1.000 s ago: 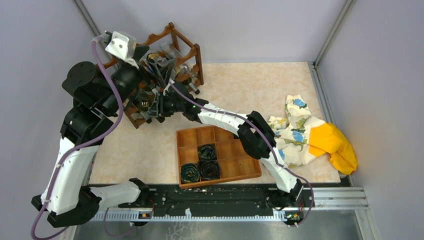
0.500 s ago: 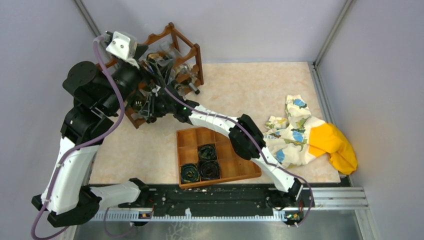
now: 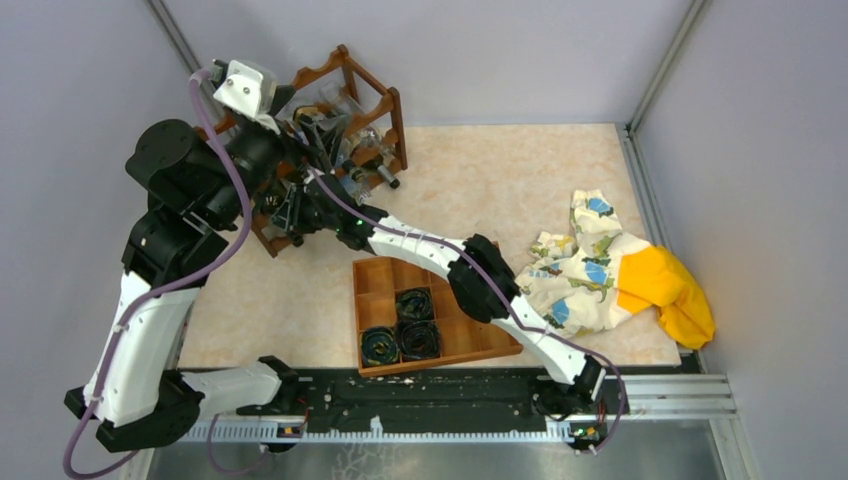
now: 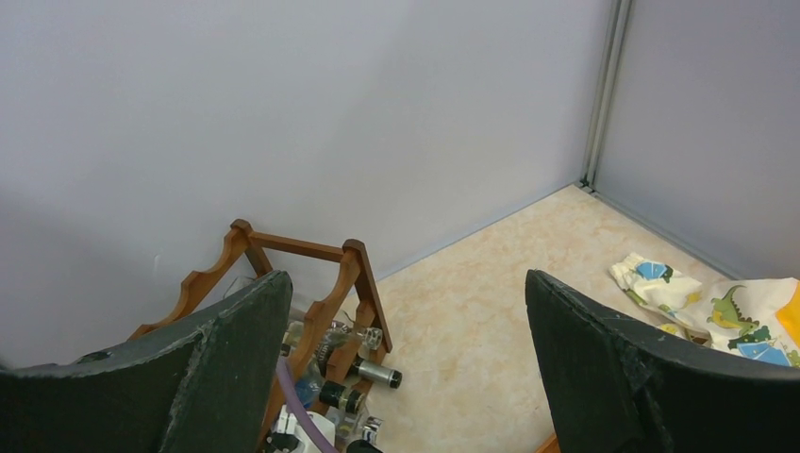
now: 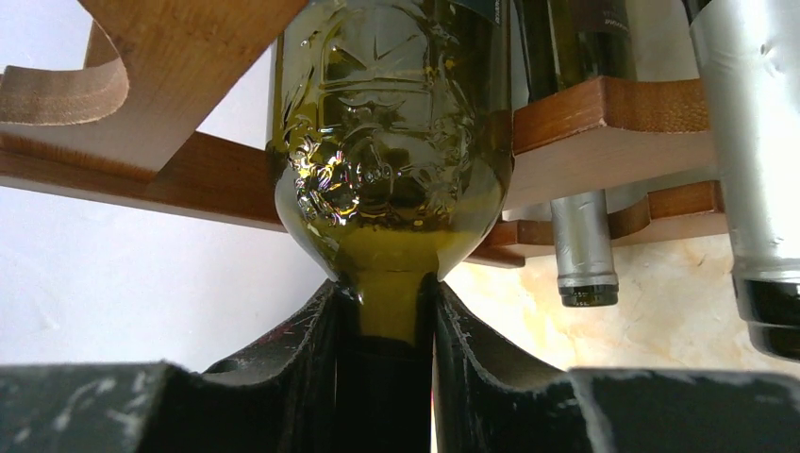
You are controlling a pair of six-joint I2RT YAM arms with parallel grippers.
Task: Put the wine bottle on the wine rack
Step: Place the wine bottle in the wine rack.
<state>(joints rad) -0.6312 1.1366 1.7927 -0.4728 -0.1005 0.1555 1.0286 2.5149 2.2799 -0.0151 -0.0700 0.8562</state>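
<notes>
Bright, even light, soft shadows — glints on the wine bottle [image 5: 391,170].

Counts: compartment tray [image 3: 377,280] x1, with dark rolled item [image 3: 418,338] x3 inside it. wine rack [image 3: 396,125] x1, back-left of the tray. wine bottle [image 5: 391,142] x3 countable at the rack in the right wrist view; full total unclear. Right of the tray: dinosaur-print cloth [image 3: 585,270] x1, yellow cloth [image 3: 670,290] x1.

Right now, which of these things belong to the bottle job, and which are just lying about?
In the job: wine bottle, held by its neck in the right gripper; wine rack.
Lying about: compartment tray with dark coils; dinosaur-print cloth; yellow cloth.
</notes>
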